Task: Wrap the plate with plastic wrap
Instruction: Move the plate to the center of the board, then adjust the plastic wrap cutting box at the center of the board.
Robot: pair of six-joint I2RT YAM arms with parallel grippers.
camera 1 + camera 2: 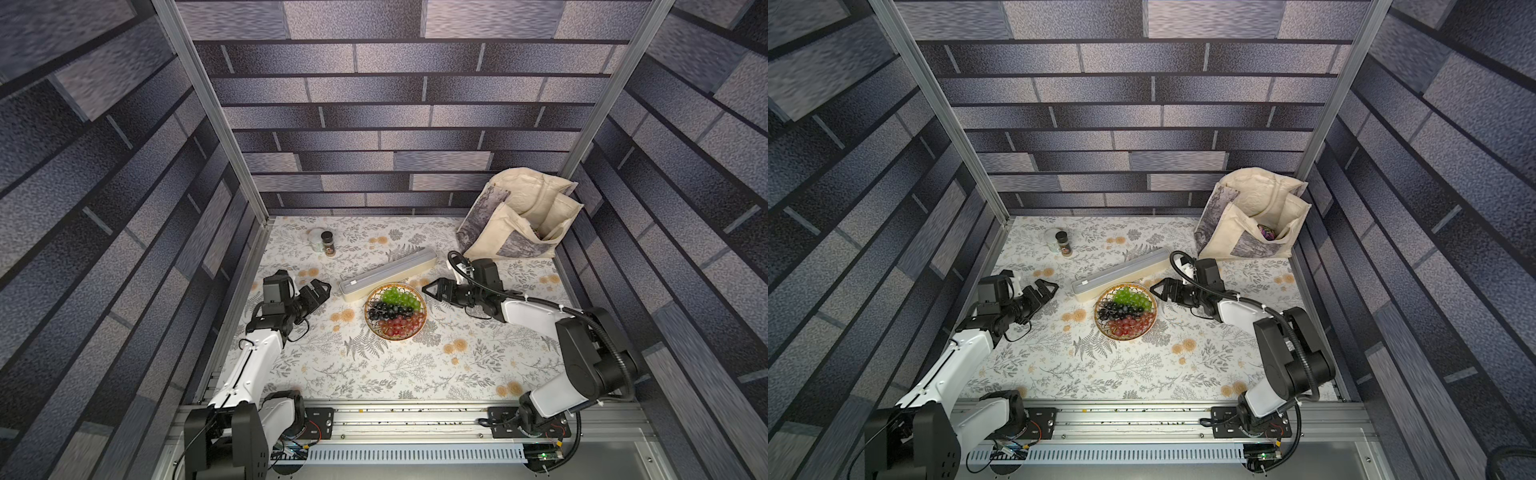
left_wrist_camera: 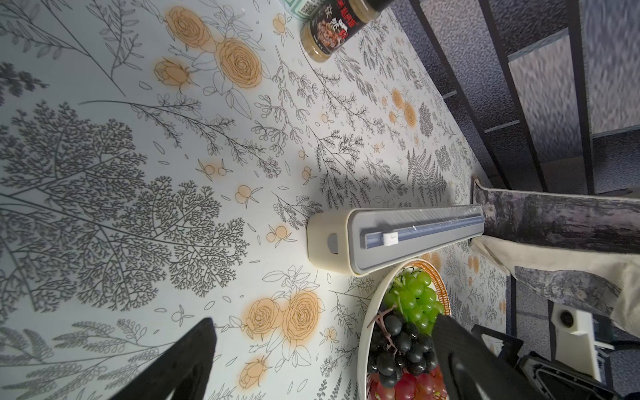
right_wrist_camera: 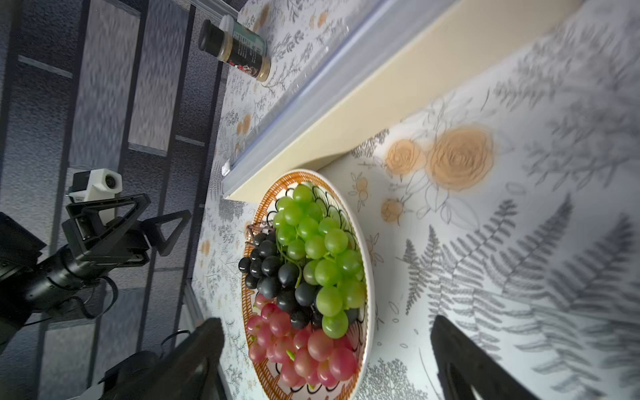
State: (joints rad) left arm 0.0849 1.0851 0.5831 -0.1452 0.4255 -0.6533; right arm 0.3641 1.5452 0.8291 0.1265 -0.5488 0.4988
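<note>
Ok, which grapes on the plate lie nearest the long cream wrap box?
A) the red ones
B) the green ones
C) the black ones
B: in a top view the green grapes fill the part of the plate next to the wrap box, the black grapes lie across the middle, and the red grapes are on the side away from it.

The counter (image 1: 374, 374) has a white cover with grey leaves and orange flowers. Near its back left corner a small white jar (image 1: 316, 240) stands just beside a brown spice bottle (image 1: 328, 245) with a black lid. A beige cloth bag (image 1: 521, 216) sits open in the back right corner. The walls (image 1: 395, 124) look like grey bricks.
</note>
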